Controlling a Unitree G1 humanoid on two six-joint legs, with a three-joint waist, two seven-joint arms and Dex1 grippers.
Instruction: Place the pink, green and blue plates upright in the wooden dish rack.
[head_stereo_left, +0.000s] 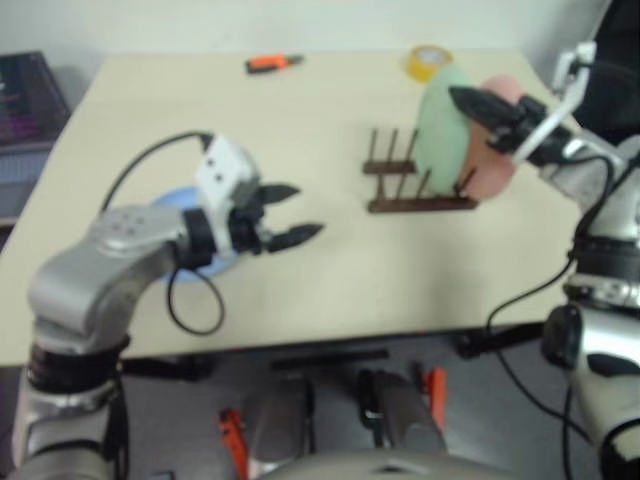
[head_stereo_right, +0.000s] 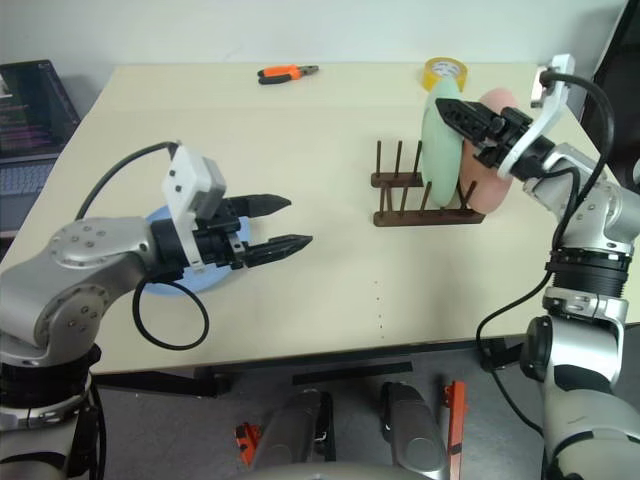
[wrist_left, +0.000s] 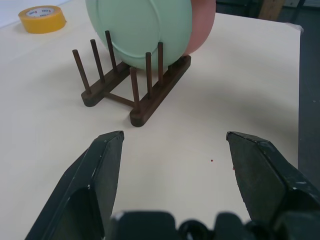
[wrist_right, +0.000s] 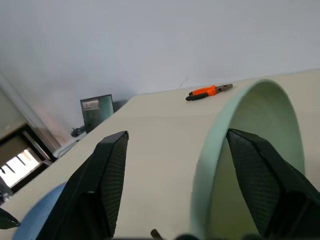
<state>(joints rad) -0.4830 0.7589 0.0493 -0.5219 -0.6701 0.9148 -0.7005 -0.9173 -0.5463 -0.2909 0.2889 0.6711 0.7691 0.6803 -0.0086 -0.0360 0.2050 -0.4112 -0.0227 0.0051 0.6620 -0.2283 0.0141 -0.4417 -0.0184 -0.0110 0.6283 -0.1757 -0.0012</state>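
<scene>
Two plates are racked: the pink plate (head_stereo_right: 492, 150) and green plate (head_stereo_right: 441, 140) stand upright in the rack (head_stereo_right: 420, 195). The blue plate (head_stereo_right: 160, 285) is left flat on the desk (head_stereo_right: 330, 130) beneath the left gripper (head_stereo_right: 283, 224), jaws apart; the right gripper (head_stereo_right: 470, 128), also spread, straddles the green rim

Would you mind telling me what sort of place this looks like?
Probably a lab or workshop, not a kitchen: pliers and a tape roll lie on the bare table, with a laptop beside it.
</scene>
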